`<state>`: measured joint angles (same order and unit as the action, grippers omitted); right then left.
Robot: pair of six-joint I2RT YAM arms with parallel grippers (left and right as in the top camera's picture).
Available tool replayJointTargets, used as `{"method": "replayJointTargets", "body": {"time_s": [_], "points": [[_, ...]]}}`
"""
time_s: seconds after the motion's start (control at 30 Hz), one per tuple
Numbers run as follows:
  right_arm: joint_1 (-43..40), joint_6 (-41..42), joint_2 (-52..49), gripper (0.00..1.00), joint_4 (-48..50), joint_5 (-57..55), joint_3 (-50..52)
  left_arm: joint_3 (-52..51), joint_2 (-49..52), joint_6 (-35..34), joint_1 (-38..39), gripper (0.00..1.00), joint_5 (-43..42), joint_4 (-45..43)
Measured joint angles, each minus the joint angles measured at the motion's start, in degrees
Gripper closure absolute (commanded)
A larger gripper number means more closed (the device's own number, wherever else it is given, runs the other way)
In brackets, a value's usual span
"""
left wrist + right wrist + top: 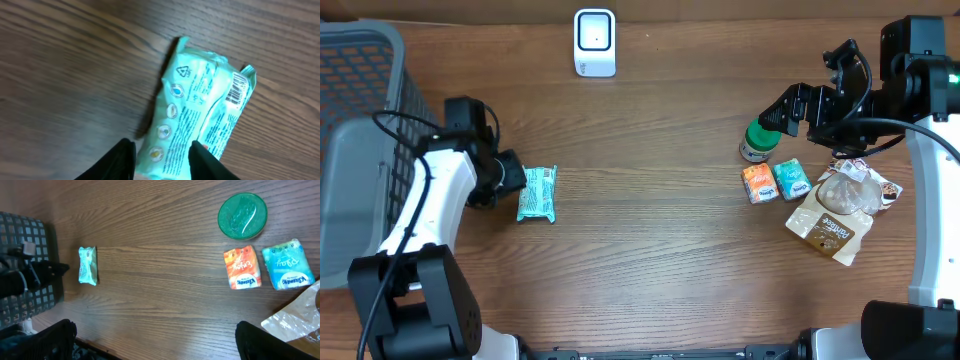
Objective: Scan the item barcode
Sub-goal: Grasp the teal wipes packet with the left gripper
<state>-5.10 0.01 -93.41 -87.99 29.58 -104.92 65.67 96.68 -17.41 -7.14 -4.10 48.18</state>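
Note:
A teal packet (537, 193) lies flat on the wooden table at the left, with its barcode (237, 90) facing up at the far end. My left gripper (520, 185) comes at it from the left. In the left wrist view the two black fingers (162, 145) are closing above the packet's (200, 105) near end. A white scanner (594, 42) stands at the back centre. My right gripper (770, 118) hovers wide open at the right, above the table, with nothing between its fingers (155, 327). The packet (87, 266) shows small in its view.
A grey basket (360, 130) fills the far left. At the right are a green-lidded jar (756, 140), an orange pack (759, 183), a teal tissue pack (791, 178), a clear bag (850, 190) and a brown bag (830, 225).

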Motion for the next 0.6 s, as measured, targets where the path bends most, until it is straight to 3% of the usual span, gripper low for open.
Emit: {"method": "replayJointTargets", "body": {"time_s": [0.27,0.6], "points": [[0.02,-0.02,0.0,0.0,0.07,0.0,0.0,-6.4,-0.02,-0.02,2.71,0.69,-1.09,-7.65],[0.02,-0.02,0.0,0.0,0.57,0.0,0.0,-11.61,-0.02,-0.48,10.05,0.67,-1.25,-16.57]]}}
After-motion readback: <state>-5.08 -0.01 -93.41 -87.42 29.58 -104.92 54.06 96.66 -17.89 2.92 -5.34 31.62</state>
